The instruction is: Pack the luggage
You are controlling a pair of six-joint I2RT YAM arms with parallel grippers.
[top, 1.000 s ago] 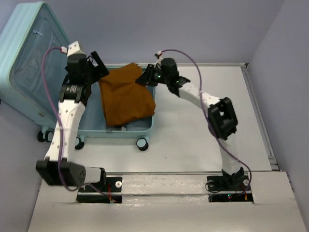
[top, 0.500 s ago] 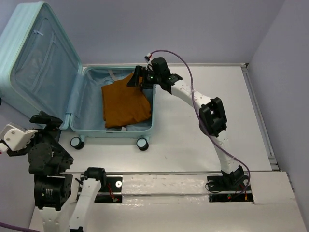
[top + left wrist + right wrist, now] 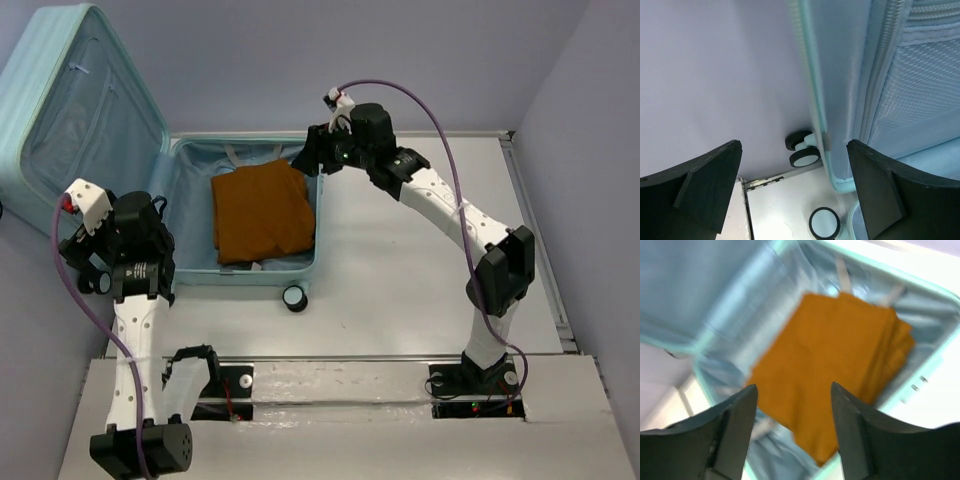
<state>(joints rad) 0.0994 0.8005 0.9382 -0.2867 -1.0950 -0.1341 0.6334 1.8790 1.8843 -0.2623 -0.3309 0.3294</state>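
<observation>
The luggage (image 3: 240,272) lies open on the table, its lid (image 3: 75,120) leaning up at the far left. A folded brown cloth (image 3: 262,210) rests flat in the base shell. My right gripper (image 3: 312,160) hovers over the shell's far right corner, open and empty; in the right wrist view the right gripper (image 3: 793,387) has the cloth (image 3: 840,350) below it, apart from the fingers. My left gripper (image 3: 88,262) hangs wide open left of the suitcase. From the left wrist, the left gripper (image 3: 794,147) faces the lid's edge (image 3: 840,100) and holds nothing.
Black spinner wheels (image 3: 802,151) sit at the lid's lower corner, another wheel (image 3: 293,297) at the shell's front. A lavender wall (image 3: 715,70) stands close on the left. The white table (image 3: 430,260) stretches right of the suitcase, with a raised rail (image 3: 535,230) along its right edge.
The right gripper opened and let go of the cloth, which now lies flat in the shell. The left arm left the suitcase, swung out low left, then came up beside the lid.
</observation>
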